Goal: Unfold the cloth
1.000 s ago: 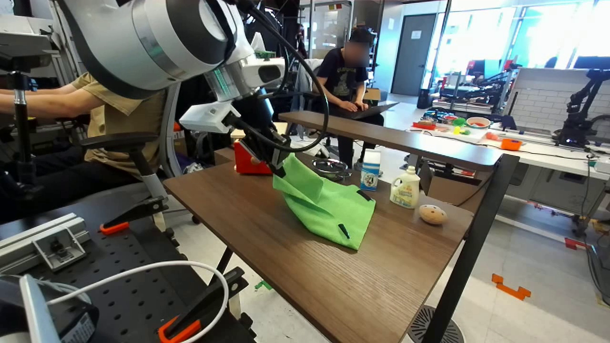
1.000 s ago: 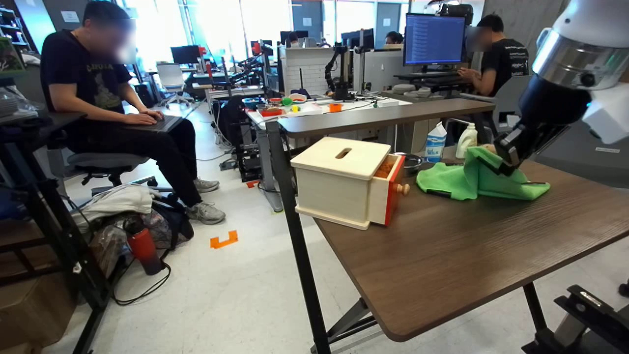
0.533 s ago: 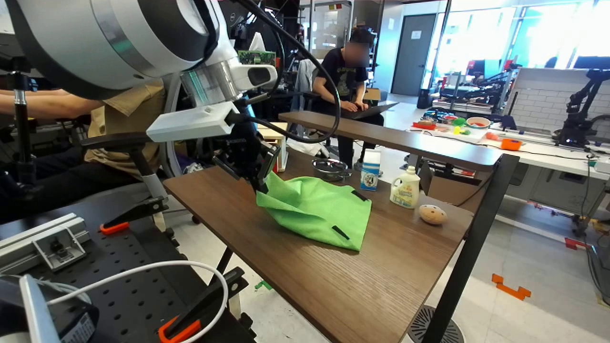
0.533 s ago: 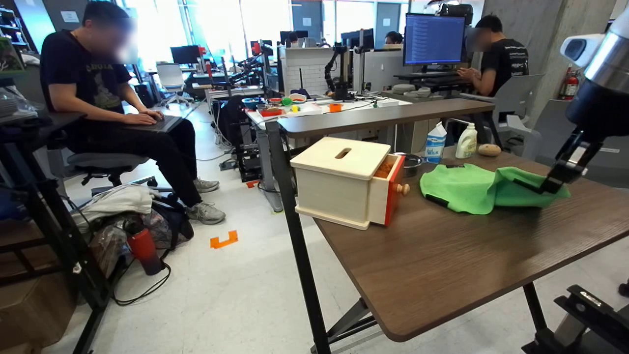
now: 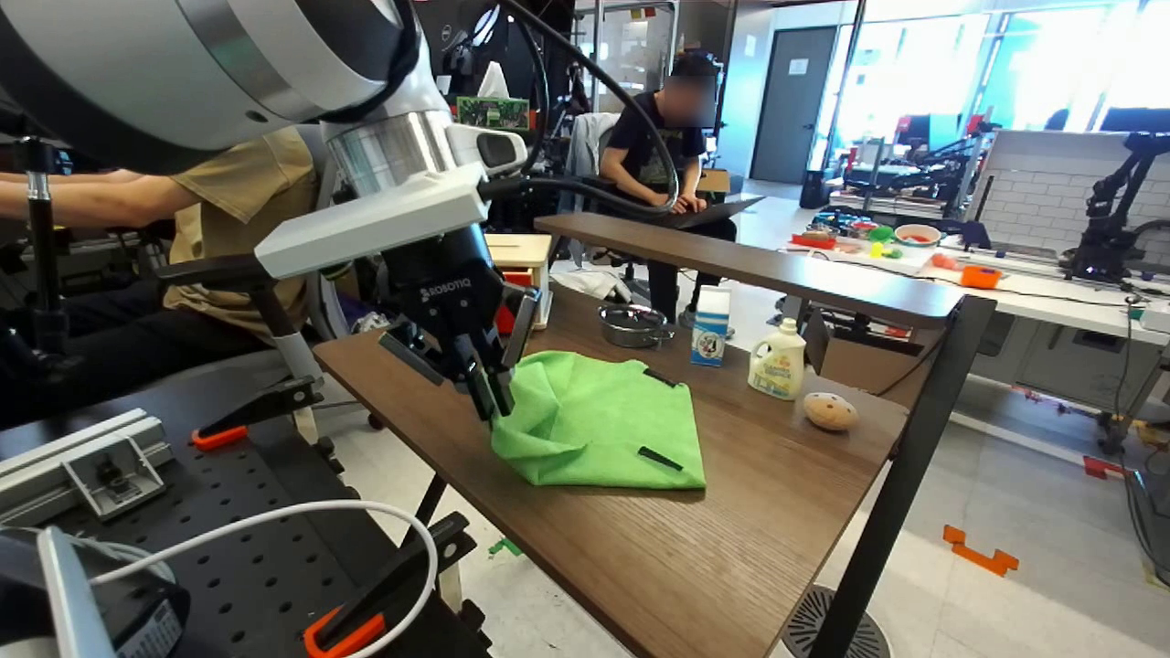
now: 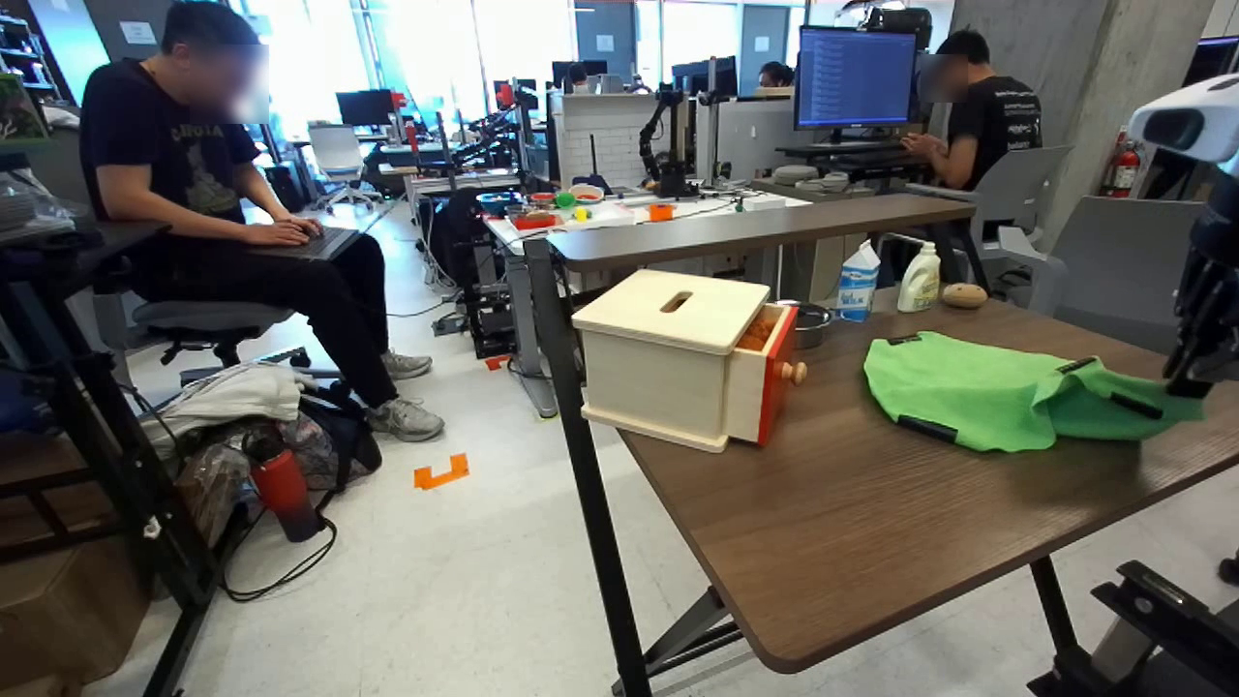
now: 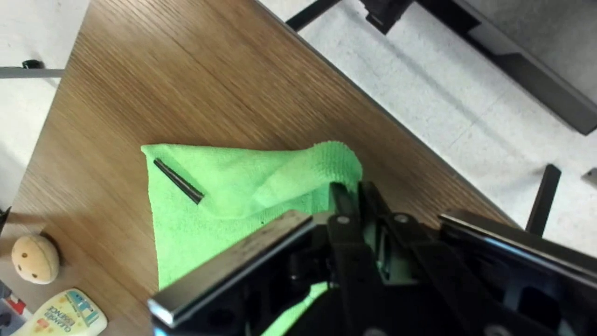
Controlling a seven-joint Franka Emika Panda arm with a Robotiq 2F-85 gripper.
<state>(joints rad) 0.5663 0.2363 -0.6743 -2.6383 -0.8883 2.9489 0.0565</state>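
Observation:
The green cloth (image 5: 622, 429) lies on the brown table with black strips on it. It also shows in an exterior view (image 6: 968, 392) and in the wrist view (image 7: 200, 238). Its far part lies flat; the part near my gripper is raised and folded over, with a fold ridge across it. My gripper (image 5: 494, 411) is nearly closed, pinching the cloth's edge near the table's long edge. In an exterior view the gripper (image 6: 1189, 382) is partly cut off. In the wrist view the fingertips (image 7: 353, 186) have green fabric between them. The pinched edge is partly hidden.
A wooden box (image 6: 658, 378) with a red-fronted drawer pulled partly out stands on the table. A metal pot (image 5: 633, 326), a milk carton (image 5: 710, 326), a cream bottle (image 5: 777, 361) and a potato-like object (image 5: 830, 411) line the back. A raised shelf (image 5: 759, 265) runs behind.
My gripper has moved away from the wooden box and down, toward the table's long edge, pulling the cloth's held edge with it. The whole cloth has shifted a little and lies flatter.

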